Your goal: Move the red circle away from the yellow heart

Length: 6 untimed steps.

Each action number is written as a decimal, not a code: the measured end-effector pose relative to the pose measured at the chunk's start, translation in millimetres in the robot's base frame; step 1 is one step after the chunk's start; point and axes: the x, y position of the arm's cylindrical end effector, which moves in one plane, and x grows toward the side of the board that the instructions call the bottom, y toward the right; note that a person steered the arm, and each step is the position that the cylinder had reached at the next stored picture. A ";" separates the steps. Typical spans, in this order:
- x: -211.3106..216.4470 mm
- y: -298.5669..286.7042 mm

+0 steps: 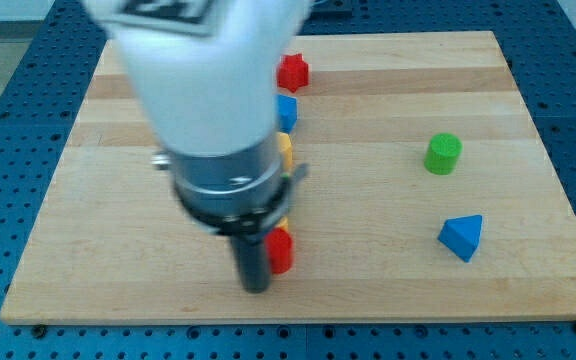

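The arm's white and dark body fills the view's left-centre and hides much of the board behind it. My tip [256,288] rests near the board's bottom edge, just left of a red block [282,250], the red circle, partly hidden by the rod. A sliver of yellow [281,222] shows just above the red block, possibly the yellow heart. A second yellow block [285,148] peeks out from behind the arm higher up; its shape is hidden.
A red star-like block [292,72] lies near the board's top. A blue block [287,110] sits below it. A green cylinder [443,153] and a blue triangle [462,236] lie at the right. The wooden board [528,290] sits on a blue perforated table.
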 end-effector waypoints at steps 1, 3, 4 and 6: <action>-5.8 43.4; 5.7 52.5; 3.3 6.3; -36.4 20.7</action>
